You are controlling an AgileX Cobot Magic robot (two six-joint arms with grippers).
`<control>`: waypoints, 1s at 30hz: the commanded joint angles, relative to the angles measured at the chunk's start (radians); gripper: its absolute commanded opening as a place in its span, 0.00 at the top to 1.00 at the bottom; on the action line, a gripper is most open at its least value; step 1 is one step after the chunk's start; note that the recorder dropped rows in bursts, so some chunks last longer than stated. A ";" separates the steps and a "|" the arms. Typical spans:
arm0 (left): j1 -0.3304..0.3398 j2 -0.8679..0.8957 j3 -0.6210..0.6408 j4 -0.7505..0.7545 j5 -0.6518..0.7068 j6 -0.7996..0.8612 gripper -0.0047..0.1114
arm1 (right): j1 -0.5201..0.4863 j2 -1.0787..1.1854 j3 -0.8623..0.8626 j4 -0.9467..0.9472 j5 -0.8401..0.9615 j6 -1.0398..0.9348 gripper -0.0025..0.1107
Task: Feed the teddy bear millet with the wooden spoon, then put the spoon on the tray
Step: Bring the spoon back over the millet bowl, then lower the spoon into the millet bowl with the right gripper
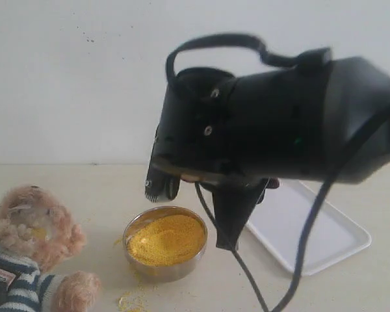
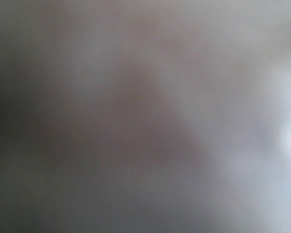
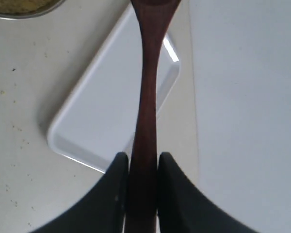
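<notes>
gripping the wooden spoon, tray below it

right gripper (image 3: 143,158): jaws nearly closed, clamped on the handle of the wooden spoon (image 3: 148,87), one finger on each side. the spoon's bowl end runs out of the right wrist view. the handle crosses in front of the white tray (image 3: 102,116), which lies flat on the table (image 1: 97,188).

left gripper: not in sight, left wrist view is all blur, so i cannot tell its state.

exterior view: millet (image 1: 166,239) heaped in the steel bowl (image 1: 162,272), tray just beside it. teddy bear (image 1: 32,227) near the bowl's other side, yellow flecks on its face. crumbs (image 1: 131,300) on the table by the bowl.
</notes>
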 commanded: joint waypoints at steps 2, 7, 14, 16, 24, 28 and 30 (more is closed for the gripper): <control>0.001 -0.007 0.002 -0.019 0.013 0.005 0.93 | -0.005 0.103 0.008 -0.033 -0.020 -0.011 0.98; 0.001 -0.007 0.002 -0.019 0.013 0.005 0.93 | 0.002 0.169 0.006 -0.088 -0.023 -0.011 0.98; 0.001 -0.007 0.002 -0.019 0.013 0.005 0.93 | 0.014 0.194 0.004 -0.131 -0.059 -0.011 0.98; 0.001 -0.007 0.002 -0.019 0.013 0.005 0.93 | 0.014 0.208 0.004 -0.147 -0.052 -0.013 0.98; 0.001 -0.007 0.002 -0.019 0.013 0.005 0.93 | 0.016 0.248 0.004 -0.187 -0.052 -0.015 0.98; 0.001 -0.007 0.002 -0.019 0.013 0.005 0.93 | 0.016 0.270 0.004 -0.206 -0.056 -0.015 0.98; 0.001 -0.007 0.002 -0.019 0.013 0.005 0.93 | 0.016 0.280 0.004 -0.214 -0.056 -0.004 0.98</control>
